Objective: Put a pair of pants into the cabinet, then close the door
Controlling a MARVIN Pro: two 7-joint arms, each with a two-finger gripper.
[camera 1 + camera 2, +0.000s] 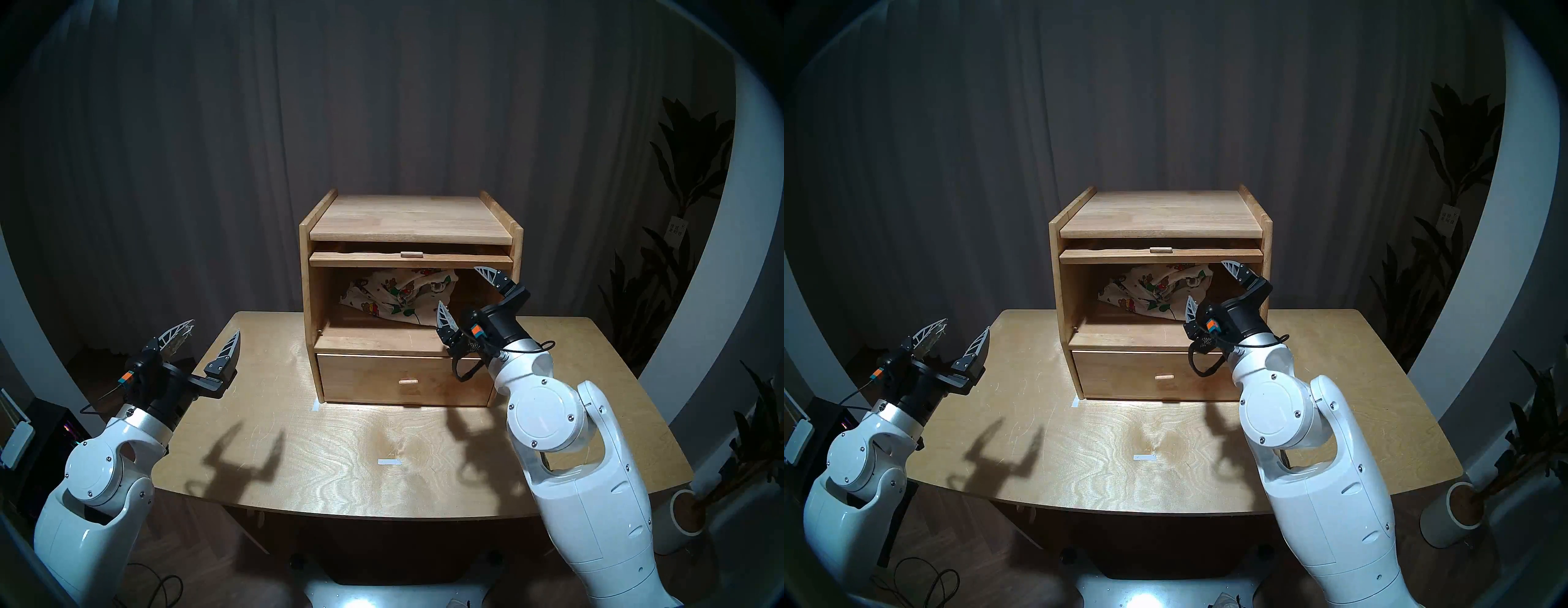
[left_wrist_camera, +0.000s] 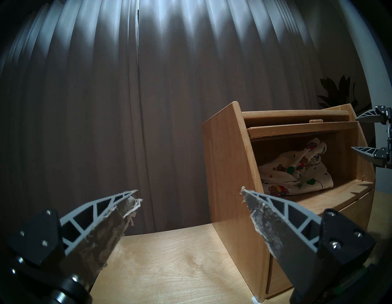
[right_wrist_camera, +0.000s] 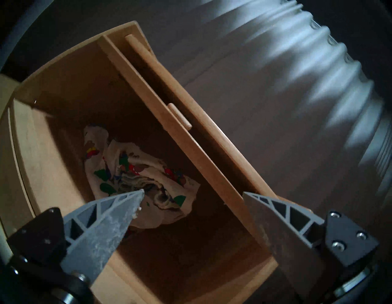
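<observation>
The light-wood cabinet [image 1: 407,216] stands at the back of the table, its large compartment open. The door [image 1: 360,259] is slid in flat under the top, showing only its front edge and small knob [image 1: 410,254]. The cream pants [image 1: 399,293] with bear print lie crumpled inside the compartment, also clear in the wrist views [image 2: 297,176] [image 3: 131,169]. My right gripper [image 1: 459,285] is open and empty at the compartment's right side, one fingertip near the door's edge [image 3: 152,91]. My left gripper [image 1: 216,326] hangs open and empty over the table's left part.
The drawer [image 1: 407,380] below the compartment is shut, with a small wooden pull. Two white tape marks [image 1: 389,462] lie on the wooden table [image 1: 339,446]. A dark curtain hangs behind, and potted plants [image 1: 679,513] stand at the right.
</observation>
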